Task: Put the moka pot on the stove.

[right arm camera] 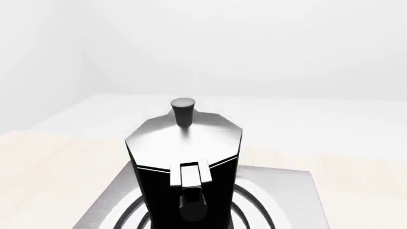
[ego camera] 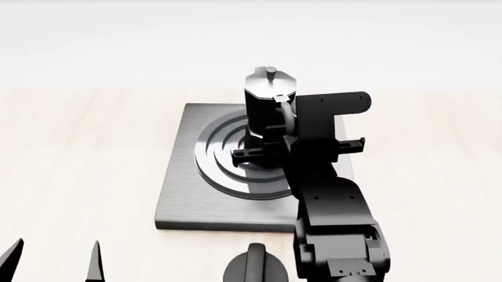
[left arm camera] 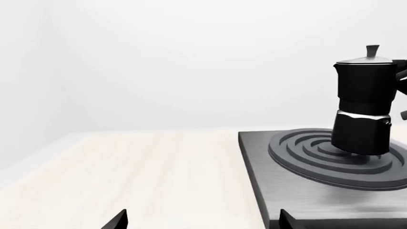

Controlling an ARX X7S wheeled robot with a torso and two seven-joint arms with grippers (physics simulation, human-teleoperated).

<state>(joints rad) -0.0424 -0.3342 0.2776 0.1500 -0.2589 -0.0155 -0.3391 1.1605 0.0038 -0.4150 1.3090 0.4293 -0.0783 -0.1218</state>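
The moka pot (ego camera: 267, 100), black and faceted with a black lid and knob, is upright over the middle of the ring burner of the grey stove (ego camera: 184, 194). In the left wrist view the moka pot (left arm camera: 362, 105) is at or just above the burner rings of the stove (left arm camera: 299, 200); I cannot tell whether it touches. My right gripper (ego camera: 284, 144) is at the pot's handle, shut on it. The right wrist view looks down on the moka pot (right arm camera: 184, 143) with its handle towards me and the stove (right arm camera: 286, 200) below; my fingers are out of frame. My left gripper (ego camera: 55, 258) is open and empty over the wooden table, left of the stove; it also shows in the left wrist view (left arm camera: 202, 222).
A black round knob (ego camera: 255, 267) sits at the stove's front edge, next to my right arm. The light wooden table (ego camera: 79, 153) runs to both sides of the stove. A white wall stands behind.
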